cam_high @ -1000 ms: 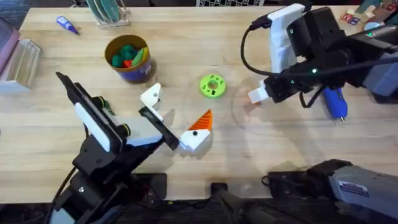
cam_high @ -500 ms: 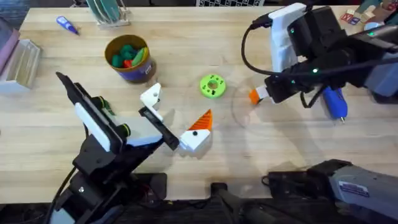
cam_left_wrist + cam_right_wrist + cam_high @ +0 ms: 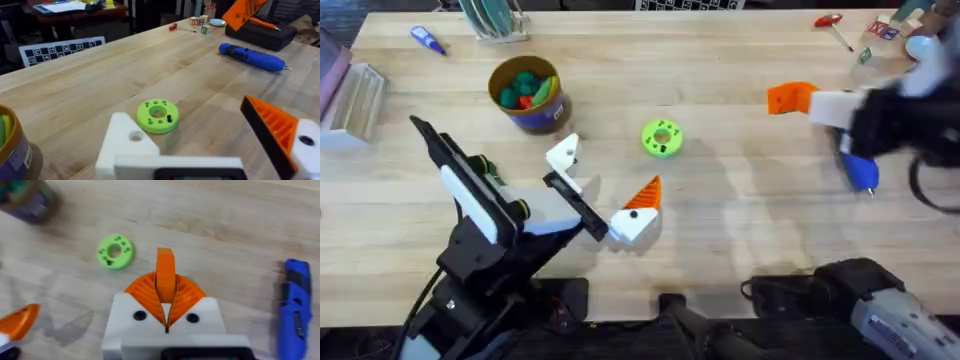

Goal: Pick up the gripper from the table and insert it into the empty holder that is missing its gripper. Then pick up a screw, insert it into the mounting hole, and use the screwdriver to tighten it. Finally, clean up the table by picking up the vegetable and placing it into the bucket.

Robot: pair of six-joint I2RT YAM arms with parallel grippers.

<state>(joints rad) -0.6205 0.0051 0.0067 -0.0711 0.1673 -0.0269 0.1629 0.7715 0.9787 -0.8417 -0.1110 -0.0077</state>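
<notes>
The left arm (image 3: 485, 215) was black with white panels; the right gripper (image 3: 165, 311) had white blocks, orange ribbed pads and dark screw holes.

A: You're working on a pale wood surface (image 3: 740, 230), matt, grain showing. Your right tool (image 3: 165, 287) has ribbed orange plastic pads on smooth white blocks.

B: Yep, and your screwdriver (image 3: 296, 311) looks like blue plastic, slightly glossy. That green disc (image 3: 157, 115) is matt plastic with small holes.
</notes>
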